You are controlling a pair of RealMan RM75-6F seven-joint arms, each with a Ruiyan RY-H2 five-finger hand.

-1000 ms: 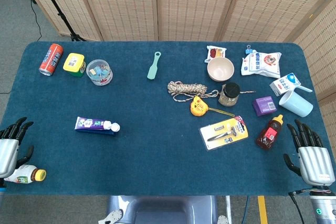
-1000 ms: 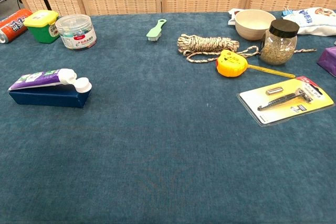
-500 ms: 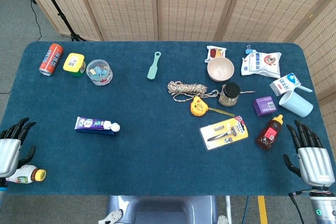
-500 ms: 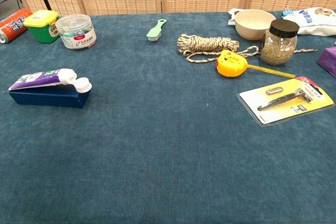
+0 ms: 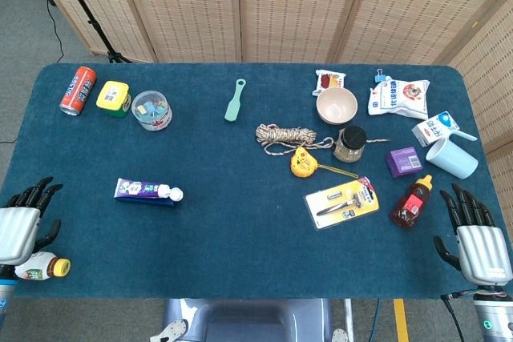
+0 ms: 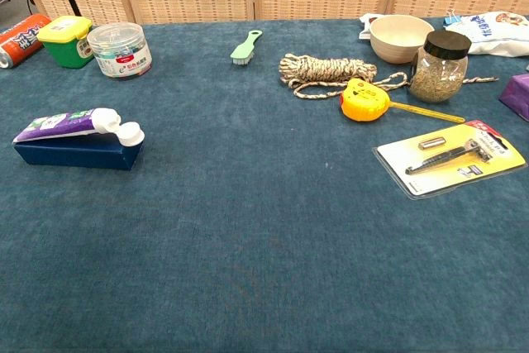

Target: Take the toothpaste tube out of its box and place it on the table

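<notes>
The toothpaste tube (image 5: 143, 189) (image 6: 66, 125), purple and white with a white cap, lies on top of its dark blue box (image 5: 148, 198) (image 6: 76, 154) on the left part of the table. My left hand (image 5: 19, 226) hovers open at the table's front left corner, well left of the box, fingers spread. At the front right corner my right hand (image 5: 475, 239) is open too, fingers spread, far from the tube. Neither hand shows in the chest view.
A small bottle (image 5: 38, 266) lies beside my left hand. A red sauce bottle (image 5: 412, 203) and razor pack (image 5: 342, 203) sit near my right hand. A can (image 5: 78, 90), yellow tub (image 5: 113, 98), clear jar (image 5: 151, 110), brush (image 5: 234, 99), rope (image 5: 285, 135), tape measure (image 5: 302, 162) lie further back.
My left hand has shifted slightly to the right and down along the table's front left corner. The right hand and the tube on its box have not moved.
</notes>
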